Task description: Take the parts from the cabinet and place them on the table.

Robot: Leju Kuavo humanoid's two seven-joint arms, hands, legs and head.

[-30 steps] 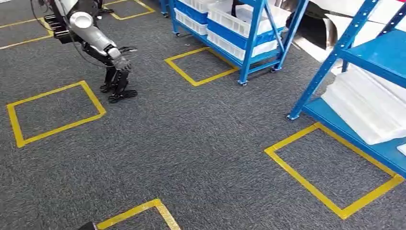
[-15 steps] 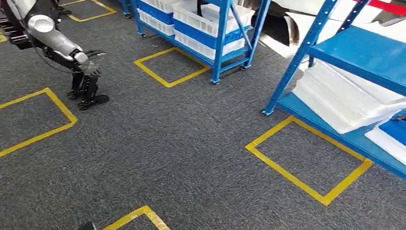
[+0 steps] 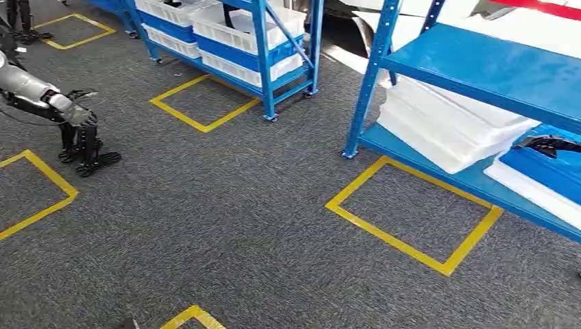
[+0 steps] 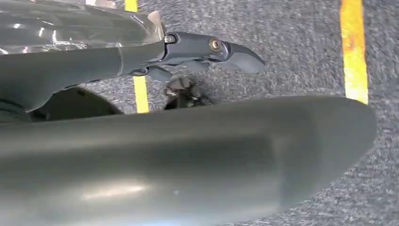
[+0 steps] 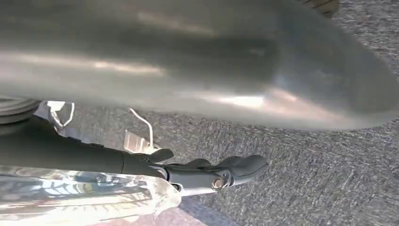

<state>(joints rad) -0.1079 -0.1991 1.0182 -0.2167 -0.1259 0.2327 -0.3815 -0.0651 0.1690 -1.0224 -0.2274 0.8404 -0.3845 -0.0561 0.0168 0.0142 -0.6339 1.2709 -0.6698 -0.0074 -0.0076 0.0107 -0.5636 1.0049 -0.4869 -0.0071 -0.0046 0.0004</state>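
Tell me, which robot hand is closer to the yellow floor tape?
Left. The left robot hand hangs above yellow tape; the right robot hand hangs over grey carpet.

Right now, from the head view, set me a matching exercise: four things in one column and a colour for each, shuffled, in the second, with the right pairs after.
Things:
1. carpet
2. floor squares
3. shelf frame
4. stacked trays on the near rack's bottom shelf

Colours:
A. white
B. blue
C. dark grey
D. yellow

Right pairs: 1-C, 2-D, 3-B, 4-A
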